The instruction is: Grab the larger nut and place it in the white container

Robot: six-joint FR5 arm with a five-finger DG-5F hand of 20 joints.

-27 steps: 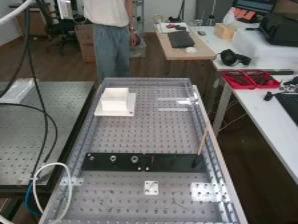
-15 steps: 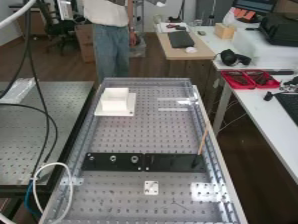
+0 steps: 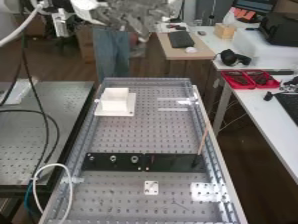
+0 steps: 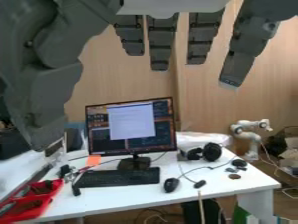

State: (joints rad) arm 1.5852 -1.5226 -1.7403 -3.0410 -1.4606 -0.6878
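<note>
A robot hand [image 3: 136, 17] of dark grey fingers [image 4: 161, 41] hangs above the far end of a metal table [image 3: 126, 132] dotted with holes, well apart from the parts below. In the wrist view the fingers are straight and spread with gaps between them, open and holding nothing.

The larger nut [image 3: 113, 158] stands on a flat black bar [image 3: 174, 162] that lies across the nearer part of the table. It sits between the smaller nut [image 3: 91, 158] and the bearing [image 3: 134, 159], in a row of three with space between them. Farther along the table, toward its left side in the high view, is the white container [image 3: 115, 99], on a white base [image 3: 125, 113]. A thin wooden stick [image 3: 202, 142] stands at a tilt by the bar's right end, and a small white plate [image 3: 151, 184] with holes lies nearer than the bar.

In the wrist view, a lit monitor [image 4: 132, 127] stands on a white desk [image 4: 126, 200], with a black keyboard [image 4: 120, 177] in front of it and a mouse [image 4: 171, 185] beside the keyboard. Black headphones [image 4: 212, 152] and red trays [image 4: 25, 206] are there too. Behind rises a light wood wall [image 4: 116, 80].
</note>
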